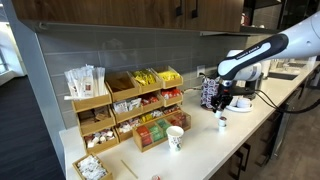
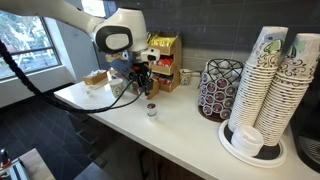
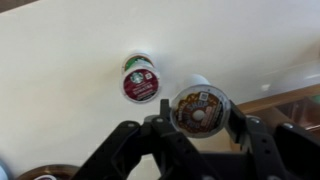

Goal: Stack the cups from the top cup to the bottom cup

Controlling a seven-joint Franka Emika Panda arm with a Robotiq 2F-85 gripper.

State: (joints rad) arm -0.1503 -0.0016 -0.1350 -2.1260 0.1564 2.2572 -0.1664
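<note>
1. cups apart: red-lidded pod cup (image 3: 139, 78) upright on top of a green-lidded one.
2. brown-lidded pod cup (image 3: 198, 105) pinched in tool (image 3: 198, 118), held just beside, apparently for setting down on bench beside the stack.

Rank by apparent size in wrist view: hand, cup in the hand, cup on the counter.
1. hand, widest across the frame.
2. held cup.
3. cup on the counter.
The held cup looks clearly larger and sits nearer the camera, so the two may be alike in true size.
</note>
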